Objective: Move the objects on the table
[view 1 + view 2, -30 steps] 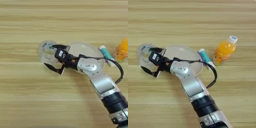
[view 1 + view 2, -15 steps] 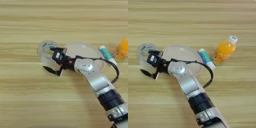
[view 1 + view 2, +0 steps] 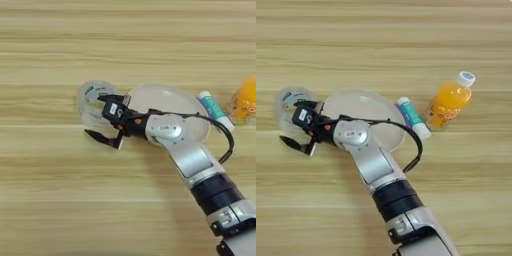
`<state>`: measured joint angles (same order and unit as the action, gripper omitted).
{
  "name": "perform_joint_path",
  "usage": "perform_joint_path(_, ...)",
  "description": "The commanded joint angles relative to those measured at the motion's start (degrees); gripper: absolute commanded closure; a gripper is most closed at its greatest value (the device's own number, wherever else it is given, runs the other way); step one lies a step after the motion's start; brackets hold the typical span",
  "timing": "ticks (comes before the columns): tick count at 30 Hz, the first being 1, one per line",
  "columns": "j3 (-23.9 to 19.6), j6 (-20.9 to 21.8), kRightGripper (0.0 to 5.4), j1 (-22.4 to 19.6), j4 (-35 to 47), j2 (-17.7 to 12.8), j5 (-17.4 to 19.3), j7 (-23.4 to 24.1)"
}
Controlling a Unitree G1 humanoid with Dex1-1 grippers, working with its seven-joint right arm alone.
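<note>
- Reaching across the white oval plate (image 3: 363,107), the silver right forearm (image 3: 187,155) is stretching toward the left side of the light tan wooden counter (image 3: 125,45).
- Its black two-fingered jaws (image 3: 106,120) are standing wide open, one finger lying over the clear tape roll with a green-white label (image 3: 92,100), the other resting on the wood just in front of it, gripping nothing.
- The white-teal glue stick (image 3: 412,117) is lying between the plate and the small orange-drink bottle with a white cap (image 3: 450,100), which is standing upright.
</note>
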<state>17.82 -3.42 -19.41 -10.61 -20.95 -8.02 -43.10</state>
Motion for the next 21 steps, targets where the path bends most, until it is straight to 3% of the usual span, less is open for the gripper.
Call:
perform_joint_path(1, -0.8, 0.9, 0.93, -3.5, 1.0, -0.4, 0.0, 0.5)
perform_joint_path(21, -0.4, 1.0, 2.89, -3.1, 0.3, -0.6, -0.5, -0.1)
